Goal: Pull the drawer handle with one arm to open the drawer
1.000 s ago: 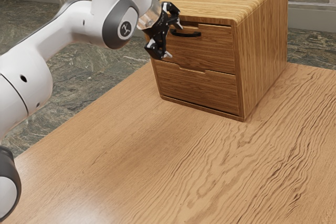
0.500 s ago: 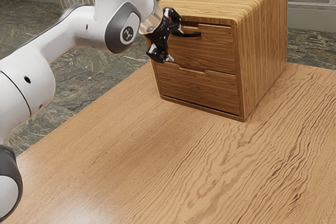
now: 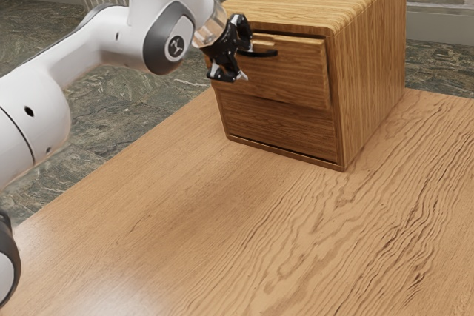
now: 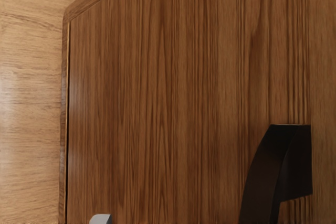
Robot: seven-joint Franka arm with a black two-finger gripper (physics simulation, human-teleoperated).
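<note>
End effector (image 3: 245,46) hooked behind the black handle (image 3: 264,53) of the slightly open top drawer (image 3: 289,73).

One table (image 3: 259,249), one cabinet (image 3: 374,64), one handle (image 3: 262,53), and two drawers: upper drawer (image 3: 289,75), lower drawer (image 3: 285,125).

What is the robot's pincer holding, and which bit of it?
The pincer sits at the black curved handle of the top wooden drawer, at its end toward the exterior view's left; it hooks it without clamping it.
</note>
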